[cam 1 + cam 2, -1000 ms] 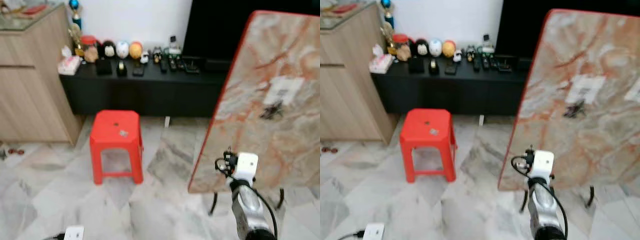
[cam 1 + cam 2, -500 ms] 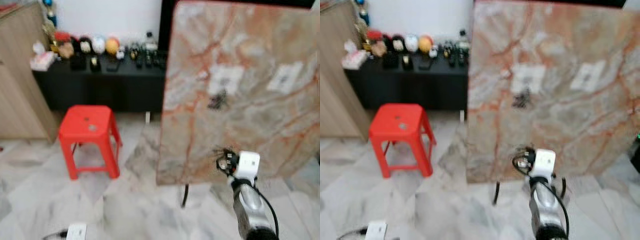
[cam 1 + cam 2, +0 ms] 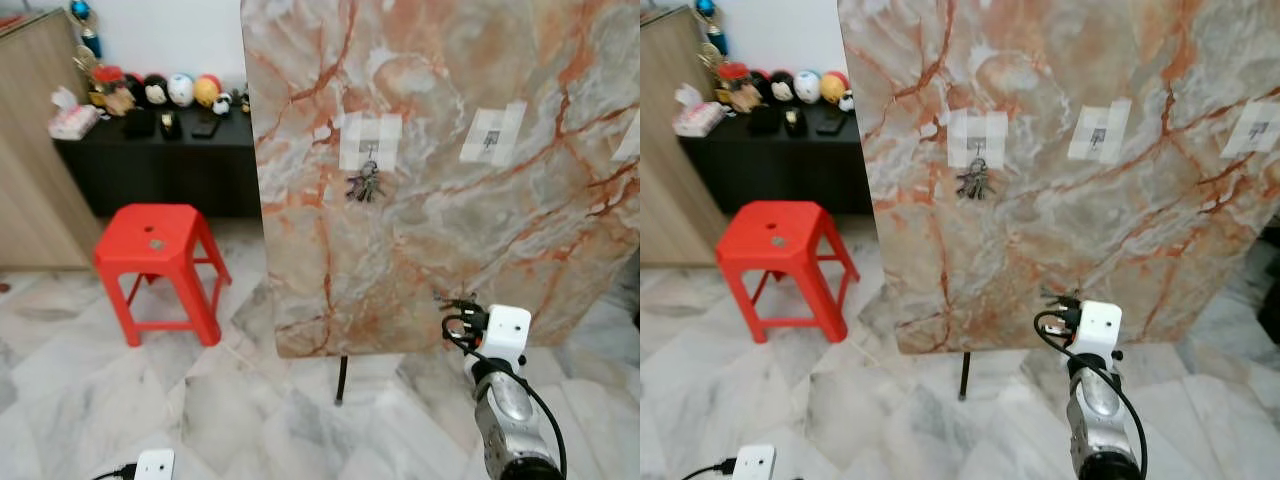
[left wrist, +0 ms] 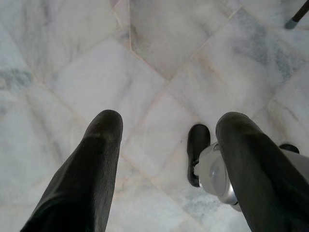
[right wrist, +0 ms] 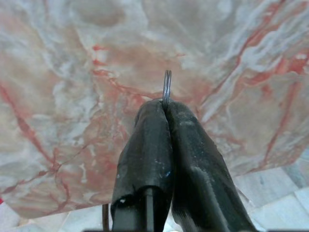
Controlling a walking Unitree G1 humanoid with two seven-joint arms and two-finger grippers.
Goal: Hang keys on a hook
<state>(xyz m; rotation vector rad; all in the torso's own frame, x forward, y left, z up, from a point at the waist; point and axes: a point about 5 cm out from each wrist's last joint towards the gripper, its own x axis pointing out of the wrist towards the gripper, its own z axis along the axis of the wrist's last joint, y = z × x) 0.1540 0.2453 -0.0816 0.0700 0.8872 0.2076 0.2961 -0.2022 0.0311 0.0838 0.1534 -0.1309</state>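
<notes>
Facing the marble board [image 3: 450, 250], the right gripper [image 5: 166, 108] is pinching a key ring [image 5: 167, 89] between clenched fingers, low before the board. A key bunch [image 3: 364, 184] is hanging on a taped hook [image 3: 371, 152]. The left gripper [image 4: 166, 130] is hanging spread above the floor [image 4: 159, 53].

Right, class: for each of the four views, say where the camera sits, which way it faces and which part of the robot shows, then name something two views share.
Left eye view: on the head, looking forward and down at the marble board, with the right arm low right.
Right eye view: the head's other eye, same scene.
Left wrist view: on the left wrist, facing the marble floor; left gripper open.
Right wrist view: on the right wrist, facing the board; right gripper shut on a key ring.
Shared: both eyes show hanging keys and a red stool.
</notes>
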